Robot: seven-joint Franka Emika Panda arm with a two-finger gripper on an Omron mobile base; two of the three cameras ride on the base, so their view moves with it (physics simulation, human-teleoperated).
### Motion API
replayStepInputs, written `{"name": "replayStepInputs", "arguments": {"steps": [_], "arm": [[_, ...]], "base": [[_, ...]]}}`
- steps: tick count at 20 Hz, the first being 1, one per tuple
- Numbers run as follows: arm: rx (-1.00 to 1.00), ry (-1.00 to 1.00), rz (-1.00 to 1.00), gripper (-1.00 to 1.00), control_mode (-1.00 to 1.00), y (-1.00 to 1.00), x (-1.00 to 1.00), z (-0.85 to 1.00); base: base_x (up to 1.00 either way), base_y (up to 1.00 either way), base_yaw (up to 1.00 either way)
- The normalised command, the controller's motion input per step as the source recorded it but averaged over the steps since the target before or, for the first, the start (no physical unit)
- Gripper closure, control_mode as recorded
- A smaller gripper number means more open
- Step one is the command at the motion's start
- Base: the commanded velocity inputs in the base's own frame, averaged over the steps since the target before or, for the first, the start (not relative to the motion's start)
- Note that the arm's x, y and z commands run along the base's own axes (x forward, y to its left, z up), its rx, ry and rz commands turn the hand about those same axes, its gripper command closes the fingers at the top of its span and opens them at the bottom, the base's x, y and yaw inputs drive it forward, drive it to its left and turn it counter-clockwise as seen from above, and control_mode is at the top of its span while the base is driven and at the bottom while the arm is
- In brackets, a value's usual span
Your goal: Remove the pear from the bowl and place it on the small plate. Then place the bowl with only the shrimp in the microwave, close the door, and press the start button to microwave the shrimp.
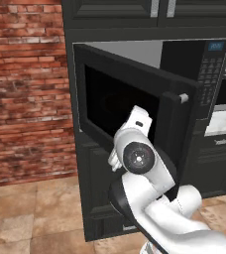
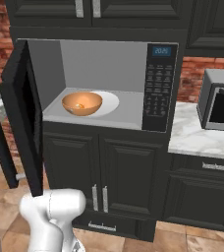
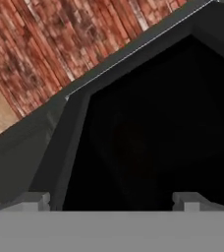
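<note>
Against the door (image 1: 120,101) window, the raised arm's gripper (image 3: 111,199) spreads wide, holding nothing

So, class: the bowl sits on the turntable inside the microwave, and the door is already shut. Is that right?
Not quite. The bowl does sit on the turntable inside the microwave, but the door is not shut: it stands swung wide open to the left, as the right base view shows.
</note>
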Motion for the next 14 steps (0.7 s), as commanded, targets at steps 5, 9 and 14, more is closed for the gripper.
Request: {"name": "replayStepInputs", "arguments": {"steps": [5, 9, 14], "arm": [[0.1, 0.0, -0.11, -1.0, -1.0, -0.8, 0.71, 0.07], [0.09, 0.0, -0.12, -1.0, -1.0, -0.73, 0.72, 0.04], [0.08, -0.01, -0.1, -1.0, -1.0, -0.65, 0.66, 0.16]], "base": [[0.0, 0.0, 0.0], [0.0, 0.0, 0.0], [0.0, 0.0, 0.0]]}}
